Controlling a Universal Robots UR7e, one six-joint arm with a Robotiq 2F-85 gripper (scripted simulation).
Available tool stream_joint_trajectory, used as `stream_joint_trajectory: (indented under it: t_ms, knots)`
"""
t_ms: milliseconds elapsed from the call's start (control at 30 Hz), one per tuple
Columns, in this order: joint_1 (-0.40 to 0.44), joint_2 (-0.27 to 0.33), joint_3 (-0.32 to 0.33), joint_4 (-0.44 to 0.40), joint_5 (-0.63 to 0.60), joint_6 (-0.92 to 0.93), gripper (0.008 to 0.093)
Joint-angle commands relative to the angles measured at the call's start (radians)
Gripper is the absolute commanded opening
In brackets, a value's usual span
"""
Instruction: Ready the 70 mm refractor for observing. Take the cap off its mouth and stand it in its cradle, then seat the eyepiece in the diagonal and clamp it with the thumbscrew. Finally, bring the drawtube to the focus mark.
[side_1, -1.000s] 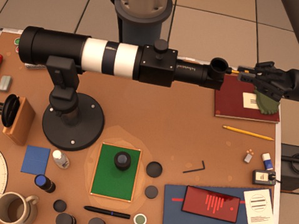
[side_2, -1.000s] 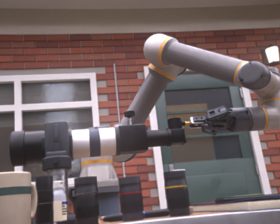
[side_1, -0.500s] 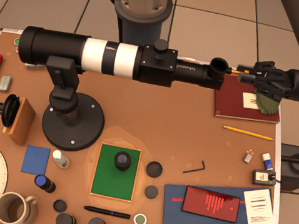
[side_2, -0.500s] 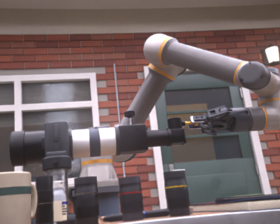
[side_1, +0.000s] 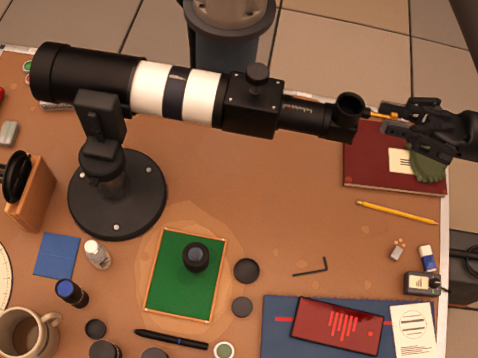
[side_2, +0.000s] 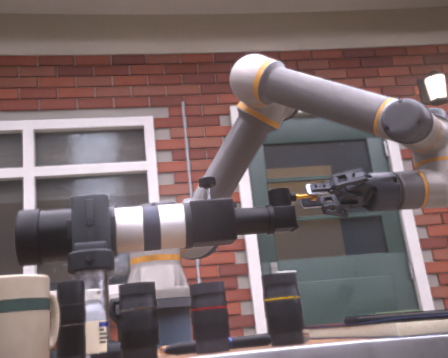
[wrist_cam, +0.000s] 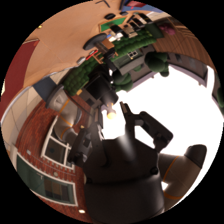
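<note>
My gripper (side_1: 390, 119) is level with the rear end of the refractor (side_1: 170, 92), its open fingers either side of the brass thumbscrew (side_1: 378, 115) that sticks out of the diagonal (side_1: 348, 107). The diagonal's socket is empty. The eyepiece (side_1: 195, 257) stands upright on the green pad (side_1: 183, 274) in front of the mount base (side_1: 116, 194). The cap (side_1: 16, 175) stands on edge in its wooden cradle (side_1: 31, 195) at the left. The focus knob (side_1: 257, 73) sits on top of the focuser body. In the wrist camera the thumbscrew (wrist_cam: 111, 112) glows between the fingers.
The table's right edge lies just under my gripper, with a red book (side_1: 392, 162) and a green toothed disc (side_1: 425, 166) on it. A pencil (side_1: 396, 212), hex key (side_1: 312, 267), round caps and several small items lie along the front of the table.
</note>
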Motion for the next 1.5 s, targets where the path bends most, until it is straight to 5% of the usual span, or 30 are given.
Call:
stream_joint_trajectory:
  t_ms: [0, 367, 1033, 1467]
  knots:
    - [0.0, 0.0, 0.0, 0.0, 0.0, 0.0, 0.046]
    - [0.011, 0.016, -0.032, 0.015, 0.01, 0.0, 0.046]
    - [0.056, 0.1, -0.195, 0.094, 0.056, 0.0, 0.046]
    - [0.062, 0.108, -0.22, 0.11, 0.062, 0.0, 0.046]
